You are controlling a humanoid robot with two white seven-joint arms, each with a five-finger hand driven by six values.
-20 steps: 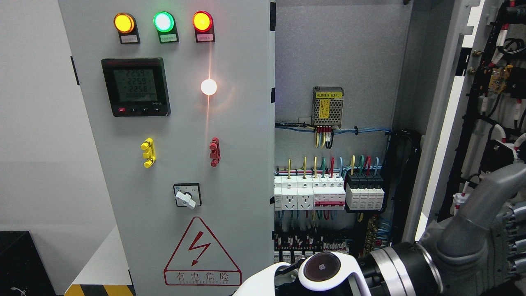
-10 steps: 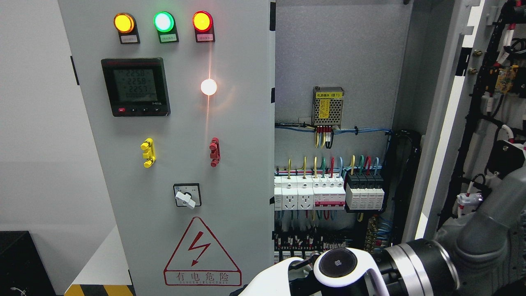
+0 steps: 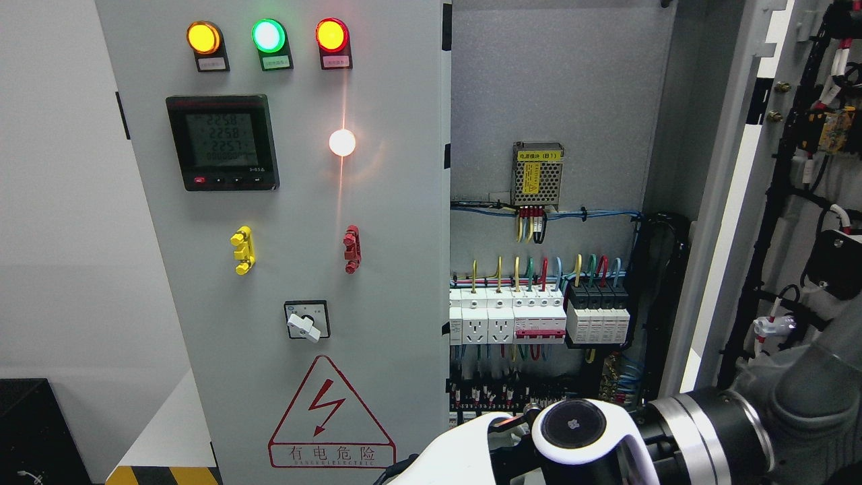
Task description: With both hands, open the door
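**Q:** What's on your list, biggest item first?

**A:** Item one, the cabinet [image 3: 552, 87], filling your view with its right bay exposed. Item two, the left door [image 3: 377, 283], shut flat. Item three, the right door [image 3: 845, 202], the task's thing here: it is swung out at the far right and you see its wired inner face. Its harness sits further right than a second ago, so it is opening wider.

**Q:** And your arm?

**A:** Item four, the left arm [image 3: 794, 411], which enters at the lower right. Its round black cap has slid rightward and slightly up over the last second, tracking the door. Item five, the hand [image 3: 465, 451]: only a white shell shows at the bottom edge. You cannot tell whether it is spread or closed, or what it touches. The right hand is out of view.

**Q:** What does that mean for the job?

**A:** By my reading, the right door is nearly done and the left door is untouched. That half is still ahead of you.

**Q:** Smaller entries?

**A:**
- Warning triangle [image 3: 330, 414], low on the left door.
- Meter [image 3: 222, 141].
- Breaker row [image 3: 539, 320], just above your arm and the likeliest snag.
- Power supply [image 3: 537, 174].
- Rotary switch [image 3: 307, 320].
- Yellow handle [image 3: 242, 250].
- Red handle [image 3: 351, 248].
- Three lamps [image 3: 268, 35], all lit.
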